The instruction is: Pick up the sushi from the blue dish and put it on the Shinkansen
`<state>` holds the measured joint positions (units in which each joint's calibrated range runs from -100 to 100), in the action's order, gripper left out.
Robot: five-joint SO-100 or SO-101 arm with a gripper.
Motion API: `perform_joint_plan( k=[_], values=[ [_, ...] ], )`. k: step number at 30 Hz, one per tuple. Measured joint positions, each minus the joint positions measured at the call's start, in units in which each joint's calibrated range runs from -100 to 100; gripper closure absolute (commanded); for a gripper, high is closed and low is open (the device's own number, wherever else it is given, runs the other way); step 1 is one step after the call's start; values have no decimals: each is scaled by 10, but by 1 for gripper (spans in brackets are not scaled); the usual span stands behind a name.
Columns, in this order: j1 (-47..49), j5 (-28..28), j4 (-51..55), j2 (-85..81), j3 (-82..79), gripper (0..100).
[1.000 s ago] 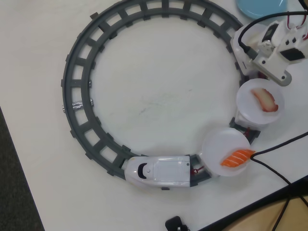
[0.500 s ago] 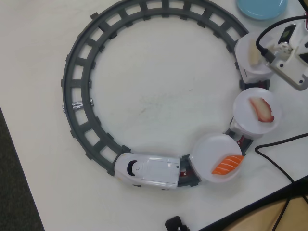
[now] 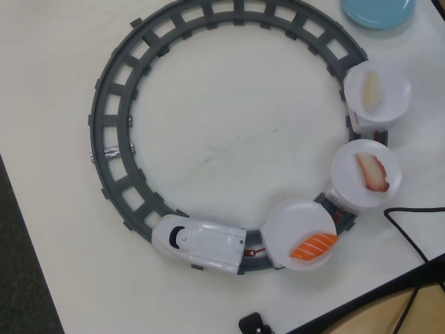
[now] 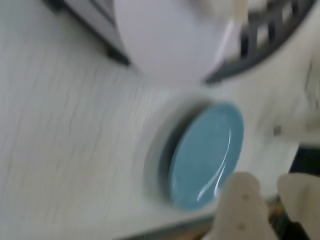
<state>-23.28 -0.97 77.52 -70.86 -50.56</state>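
Pale wood-grain table, dark floor at left.

Shinkansen on track, dish beyond the ring

The picture is blurred; the blue dish lies on the pale table, seen at a slant, bare, with a streak of light across its surface; above it sits a round white plate, and to the upper right a piece of dark grey track; two pale fingers of the gripper come in from the bottom right, a narrow gap between them, nothing in it, one fingertip overlapping the dish's lower edge.
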Motion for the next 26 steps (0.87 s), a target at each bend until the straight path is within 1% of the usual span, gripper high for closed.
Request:
perform_joint_plan(
  k=[7, 11, 13, 17, 26],
  values=[
    [-173, -1, 1, -201, -182, 96],
    [-240, -1, 1, -275, -276, 96],
    [-258, -1, 1, -272, -323, 96],
    [-267, 2, -37, -280, -383, 96],
    [-272, 1, -39, -280, -385, 96]
  ],
)
